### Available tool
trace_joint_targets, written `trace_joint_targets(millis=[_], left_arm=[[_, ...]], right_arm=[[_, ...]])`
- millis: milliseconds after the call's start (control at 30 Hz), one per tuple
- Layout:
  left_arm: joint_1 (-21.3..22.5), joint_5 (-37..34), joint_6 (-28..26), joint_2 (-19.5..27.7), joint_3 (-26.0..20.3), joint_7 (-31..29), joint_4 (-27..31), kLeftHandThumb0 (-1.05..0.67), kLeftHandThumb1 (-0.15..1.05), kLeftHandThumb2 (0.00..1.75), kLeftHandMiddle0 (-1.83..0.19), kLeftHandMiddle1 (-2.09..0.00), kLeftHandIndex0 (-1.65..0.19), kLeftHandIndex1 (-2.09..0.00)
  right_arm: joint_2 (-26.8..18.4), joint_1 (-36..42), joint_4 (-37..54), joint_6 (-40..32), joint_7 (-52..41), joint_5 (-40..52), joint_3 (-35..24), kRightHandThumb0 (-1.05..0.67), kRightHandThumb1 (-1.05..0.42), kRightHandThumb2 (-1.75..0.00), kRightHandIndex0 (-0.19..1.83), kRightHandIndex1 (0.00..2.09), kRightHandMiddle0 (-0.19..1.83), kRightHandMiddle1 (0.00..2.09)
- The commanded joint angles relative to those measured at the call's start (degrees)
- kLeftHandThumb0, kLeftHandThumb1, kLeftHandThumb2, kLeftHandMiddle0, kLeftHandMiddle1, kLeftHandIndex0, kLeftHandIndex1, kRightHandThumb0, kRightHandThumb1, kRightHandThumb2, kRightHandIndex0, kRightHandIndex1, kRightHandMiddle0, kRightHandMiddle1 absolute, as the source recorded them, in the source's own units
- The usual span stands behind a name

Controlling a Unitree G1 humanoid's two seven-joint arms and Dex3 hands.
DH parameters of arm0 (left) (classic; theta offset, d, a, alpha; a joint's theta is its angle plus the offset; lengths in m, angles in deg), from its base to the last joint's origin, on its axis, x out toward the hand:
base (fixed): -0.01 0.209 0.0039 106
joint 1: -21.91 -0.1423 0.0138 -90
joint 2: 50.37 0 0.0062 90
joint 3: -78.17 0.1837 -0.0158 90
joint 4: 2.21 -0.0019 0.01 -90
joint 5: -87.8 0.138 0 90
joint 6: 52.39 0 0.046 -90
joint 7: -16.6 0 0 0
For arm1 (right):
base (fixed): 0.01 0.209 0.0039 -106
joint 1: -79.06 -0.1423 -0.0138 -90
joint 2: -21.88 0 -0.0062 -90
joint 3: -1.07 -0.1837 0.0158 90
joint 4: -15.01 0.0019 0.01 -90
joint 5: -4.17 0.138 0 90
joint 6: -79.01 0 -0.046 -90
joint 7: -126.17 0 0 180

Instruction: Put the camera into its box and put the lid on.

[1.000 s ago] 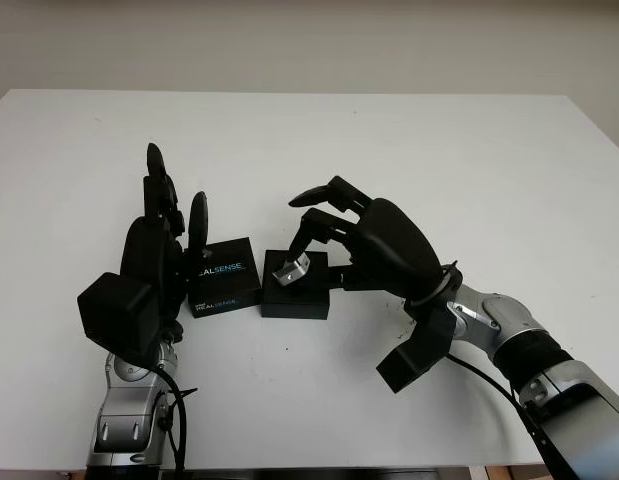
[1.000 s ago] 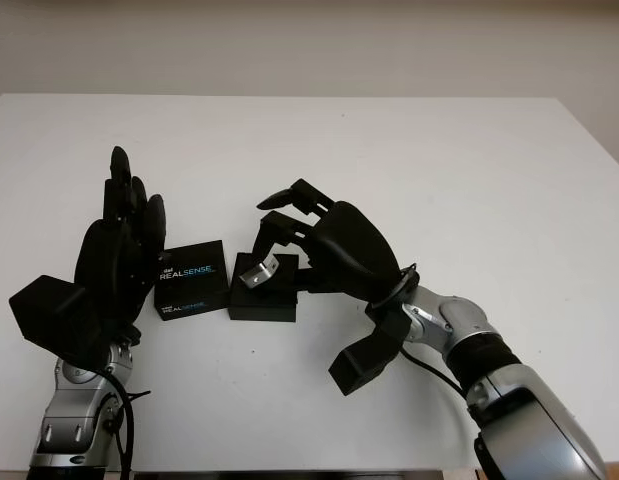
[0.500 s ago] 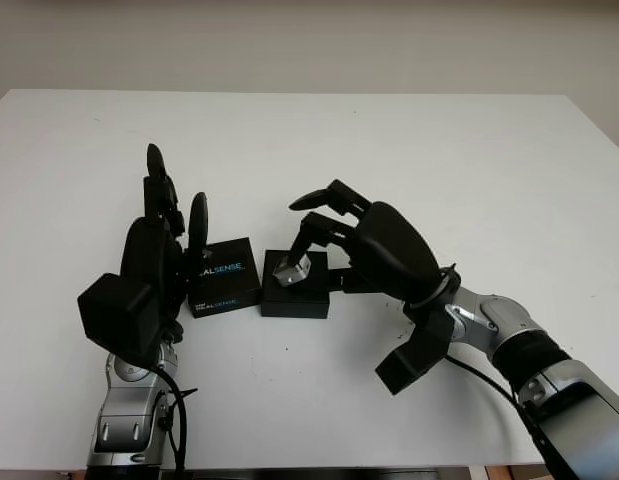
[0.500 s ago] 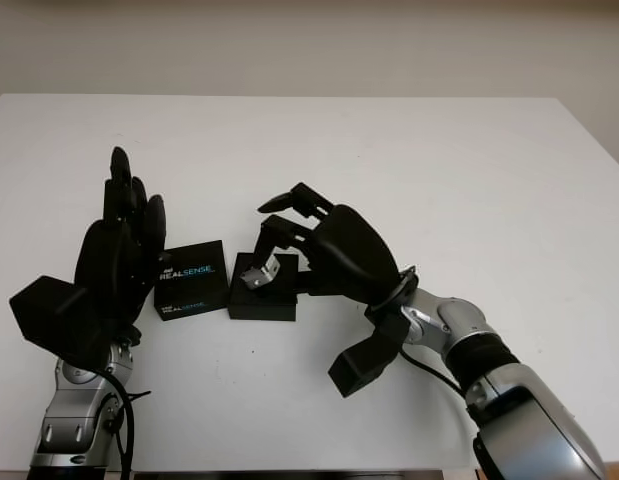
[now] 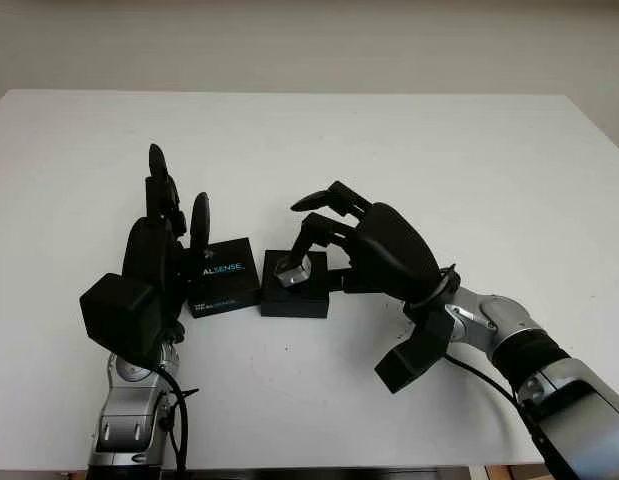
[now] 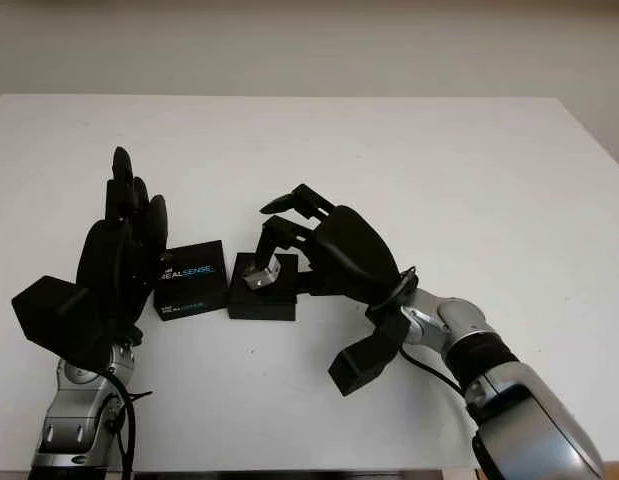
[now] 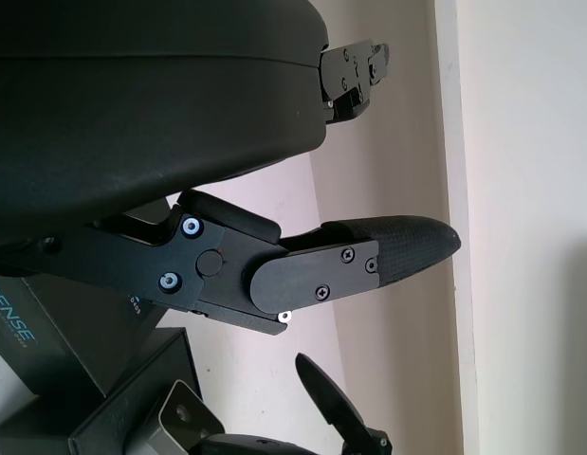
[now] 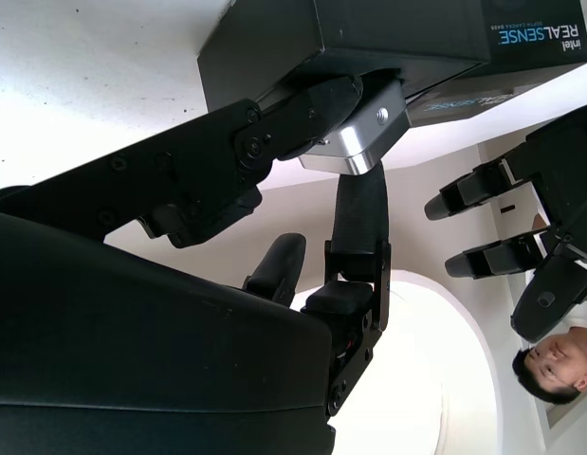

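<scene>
The silver camera (image 5: 289, 270) stands tilted in the open black box base (image 5: 295, 298) at mid-table. My right hand (image 5: 307, 236) reaches over the box from the right, shut on the camera (image 8: 357, 136); one finger and the thumb pinch it, and the other fingers arch above. The black lid (image 5: 225, 278), printed REALSENSE, lies flat on the table just left of the box, touching it. My left hand (image 5: 177, 200) stands upright and open at the lid's left side, holding nothing. The lid (image 7: 27, 332) and camera (image 7: 179, 422) also appear in the left wrist view.
The white table (image 5: 409, 150) stretches bare behind and to the right of the box. Its front edge runs close below both arms. A person's face (image 8: 554, 365) appears at the corner of the right wrist view.
My right hand has shifted slightly and set the camera a little lower and more upright in the box. The left hand and the lid have stayed put.
</scene>
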Motion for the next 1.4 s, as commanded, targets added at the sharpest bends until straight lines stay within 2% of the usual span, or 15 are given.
trace_joint_targets(millis=[0,233,400,533,667,833,1000,1367], left_arm=[[0.21,0.47,0.69,-0.36,0.17,0.31,-0.22,-0.73,1.05,0.58,0.19,0.00,0.19,0.00],[0.14,0.67,0.73,-0.38,0.23,0.31,-0.14,-0.73,1.05,0.58,0.19,0.00,0.19,0.00],[0.17,0.61,0.58,-0.63,0.24,0.42,-0.03,-0.72,1.05,0.58,0.19,0.00,0.19,0.00],[0.15,0.77,0.41,-0.93,0.17,0.69,0.09,-0.73,1.05,0.57,0.19,0.00,0.19,0.00],[0.11,1.09,0.37,-1.13,0.17,0.93,0.37,-0.73,1.05,0.56,0.19,0.00,0.19,0.00],[0.12,1.52,0.61,-1.09,0.24,1.21,0.14,-0.73,1.05,0.57,0.19,0.00,0.19,0.00],[0.18,1.59,0.71,-1.17,0.28,1.43,0.18,-0.72,1.05,0.57,0.19,0.00,0.19,0.00],[0.16,1.38,1.40,-1.46,0.13,1.86,-0.11,-0.71,1.05,0.57,0.19,0.00,0.19,0.00]], right_arm=[[0.34,-1.09,-0.48,-0.21,-0.13,0.28,0.49,-0.33,-0.88,-0.05,0.17,0.96,0.53,1.38],[0.63,-1.55,-0.73,-0.40,0.30,-0.21,1.30,-0.34,-0.87,-0.05,0.17,0.95,0.54,1.38],[0.59,-1.29,0.50,-1.17,-2.92,0.53,1.44,-0.34,-0.89,-0.06,0.15,0.93,0.50,1.32],[-0.94,-0.87,4.01,-4.17,-8.38,-0.52,1.88,-0.28,-0.96,-0.06,0.12,0.74,0.32,0.97],[-3.95,0.92,11.70,-7.72,-18.09,0.69,0.68,-0.16,-0.97,-0.05,0.09,0.28,0.25,0.47],[-7.79,4.06,22.69,-11.66,-35.01,6.97,-2.30,-0.09,-1.03,-0.10,-0.13,0.05,0.07,0.22],[-10.87,6.76,32.36,-15.70,-47.48,11.71,-5.93,-0.10,-1.03,-0.11,-0.19,0.00,-0.01,0.15],[-14.46,9.38,42.11,-20.59,-57.54,13.33,-11.95,-0.15,-1.03,-0.07,-0.19,0.00,-0.03,0.10]])
